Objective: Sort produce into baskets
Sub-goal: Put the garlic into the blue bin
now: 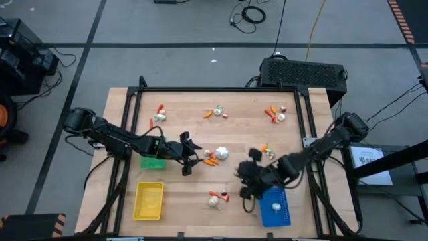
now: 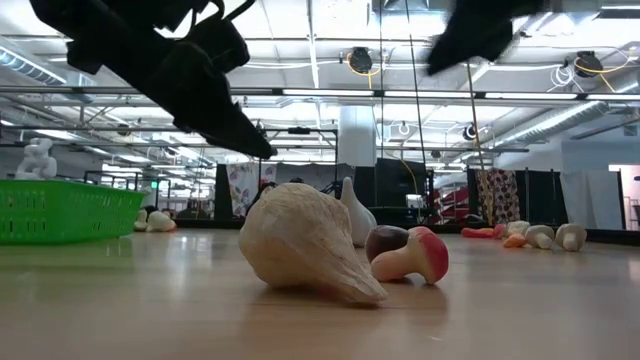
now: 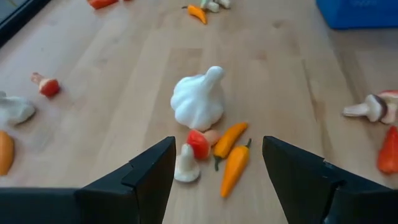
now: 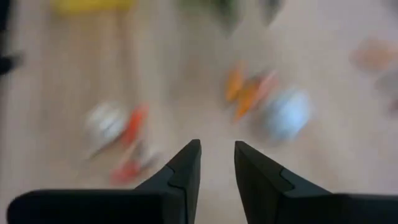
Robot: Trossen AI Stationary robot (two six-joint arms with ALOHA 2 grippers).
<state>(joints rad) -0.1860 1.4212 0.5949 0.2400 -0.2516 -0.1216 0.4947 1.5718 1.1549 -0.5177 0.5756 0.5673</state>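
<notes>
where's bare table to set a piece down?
Free: the strip between the yellow tray and the mushroom cluster; also the gaps between the three far clusters. Crowded: the centre, where the garlic bulb and peppers lie by the left tool, and beside the blue tray.

One camera looks straight down on my whole worktop (image 1: 200,194), one sits level at its surface facing the room, and my two wrist cameras look closely past my fingers, both catching the white garlic (image 3: 198,102).
</notes>
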